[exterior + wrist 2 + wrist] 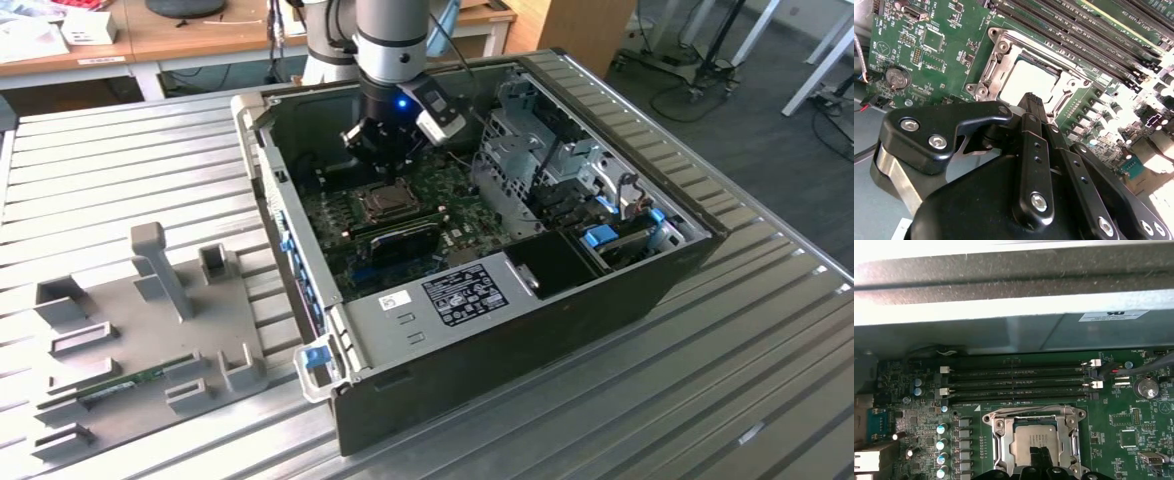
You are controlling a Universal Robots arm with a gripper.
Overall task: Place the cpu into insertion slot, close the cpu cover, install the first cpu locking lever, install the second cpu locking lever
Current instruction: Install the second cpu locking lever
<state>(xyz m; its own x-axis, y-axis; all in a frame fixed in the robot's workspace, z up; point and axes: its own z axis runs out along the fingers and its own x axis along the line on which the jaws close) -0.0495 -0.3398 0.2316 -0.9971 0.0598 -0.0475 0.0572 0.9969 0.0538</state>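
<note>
My gripper (1040, 456) hangs with its jaws together and empty, straight above the cpu (1035, 440). The cpu lies flat in the insertion slot (999, 426), and from here I judge the cpu cover (985, 75) already down around it.

End effector (387, 150) hovers above cpu (388, 203) in insertion slot, inside open computer case (534, 330).
</note>
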